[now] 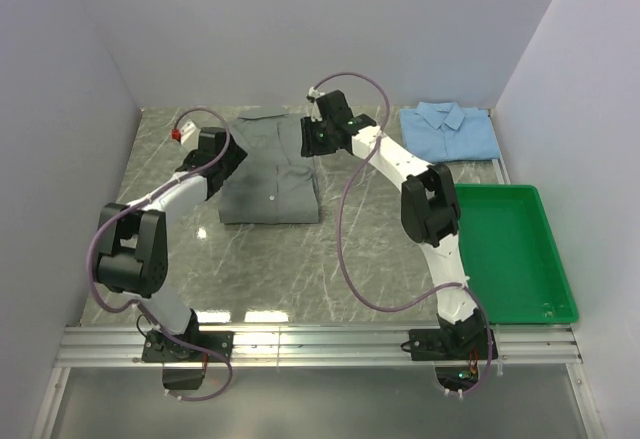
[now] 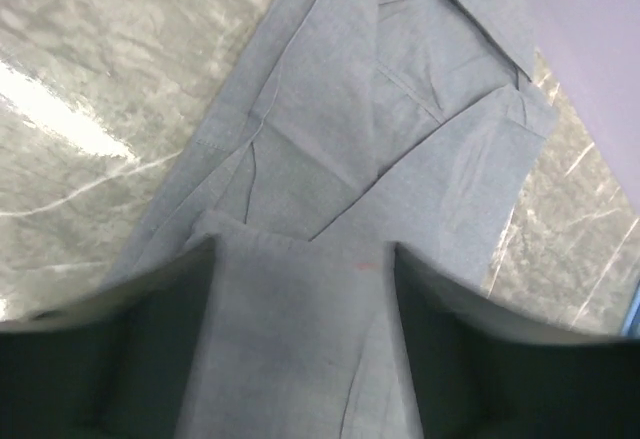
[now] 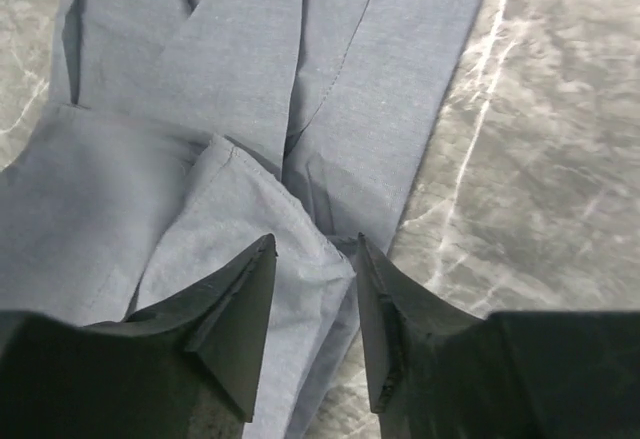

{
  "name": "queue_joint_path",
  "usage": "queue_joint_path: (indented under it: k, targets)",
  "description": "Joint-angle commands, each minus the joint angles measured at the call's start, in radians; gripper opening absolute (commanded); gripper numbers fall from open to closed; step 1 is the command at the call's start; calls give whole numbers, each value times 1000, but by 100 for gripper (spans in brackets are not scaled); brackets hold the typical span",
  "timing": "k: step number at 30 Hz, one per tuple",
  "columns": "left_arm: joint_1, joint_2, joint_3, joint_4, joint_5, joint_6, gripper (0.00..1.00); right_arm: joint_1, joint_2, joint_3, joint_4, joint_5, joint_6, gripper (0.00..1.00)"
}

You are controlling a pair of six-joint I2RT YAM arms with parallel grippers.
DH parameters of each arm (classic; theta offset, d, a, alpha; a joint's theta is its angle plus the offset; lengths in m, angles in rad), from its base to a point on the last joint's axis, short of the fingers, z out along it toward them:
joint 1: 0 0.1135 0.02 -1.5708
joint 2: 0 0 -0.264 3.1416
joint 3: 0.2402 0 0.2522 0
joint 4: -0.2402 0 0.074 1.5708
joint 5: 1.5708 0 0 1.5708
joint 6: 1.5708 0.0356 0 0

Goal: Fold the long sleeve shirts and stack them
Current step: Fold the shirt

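1. The grey shirt point(image 1: 270, 174) lies folded mid-table.
2. Our left gripper point(image 2: 303, 249) and right gripper point(image 3: 316, 244) hover parted over its sides, gripping nothing.
3. We judge the blue shirt point(image 1: 448, 131), folded far right, awaits stacking.

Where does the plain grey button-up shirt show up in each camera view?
Top external: the plain grey button-up cloth shirt lies folded left of centre, toward the far side.
Left wrist: the shirt fills the middle, from bottom edge to top.
Right wrist: the shirt covers the upper left and centre.
Shared landmark: the grey marbled table top beside it.
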Motion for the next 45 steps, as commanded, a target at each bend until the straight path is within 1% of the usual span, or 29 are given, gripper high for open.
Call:
queue_joint_path:
  k: [1,2,4,7,8,9,11,12,13,14,15,16,18,20,21,24,27,29,31,36,38,41,44,45]
  targets:
    - [3,-97,52,-30,-27,10,81,-8,-116,14,17,20,11,48]
    - [2,-134,58,-52,-27,7,86,-6,-161,-16,22,-3,21,48]
    - [2,-172,66,-125,-9,3,89,-6,-205,-55,40,-43,38,49]
    - [2,-246,60,-217,45,-8,87,-6,-291,-161,77,-121,89,51]
    - [-3,-278,51,-236,62,-5,87,-5,-332,-231,95,-176,128,51]
    - [-6,-293,43,-248,80,-3,86,-6,-353,-268,138,-198,149,52]
    - [-20,-333,11,-259,143,6,85,-3,-400,-376,187,-251,214,55]
    - [-26,-343,0,-256,162,12,84,-3,-412,-411,245,-306,236,56]
    - [-33,-349,-18,-246,182,18,83,-2,-425,-478,287,-336,289,58]
    - [-50,-353,-26,-241,195,20,82,-2,-437,-509,330,-366,316,60]
    - [-58,-352,-34,-236,214,18,82,-2,-434,-530,397,-420,340,64]
    - [-63,-349,-46,-229,222,18,81,3,-431,-555,419,-435,375,68]
    - [-76,-324,-55,-204,231,17,81,9,-397,-561,459,-475,399,70]
    - [-78,-294,-74,-175,228,18,80,17,-367,-584,494,-483,429,71]
    - [-78,-285,-83,-164,217,11,79,17,-356,-595,543,-483,442,71]
    - [-78,-245,-129,-131,209,-8,77,20,-292,-630,617,-524,491,71]
    - [-78,-211,-182,-153,197,-58,76,21,-230,-678,654,-555,526,71]
    - [-78,-206,-245,-159,173,-95,75,20,-207,-733,658,-555,531,71]
    - [-75,-209,-316,-163,153,-123,75,21,-189,-779,628,-551,514,71]
    - [-72,-226,-417,-170,131,-192,75,20,-184,-860,591,-529,492,70]
    - [-64,-232,-420,-193,105,-206,75,18,-192,-874,585,-526,480,70]
    - [-60,-244,-400,-199,108,-198,75,15,-216,-850,565,-525,453,70]
    - [-61,-281,-365,-239,116,-195,76,15,-264,-794,503,-499,394,70]
    - [-63,-297,-354,-253,107,-194,76,15,-279,-782,446,-483,376,70]
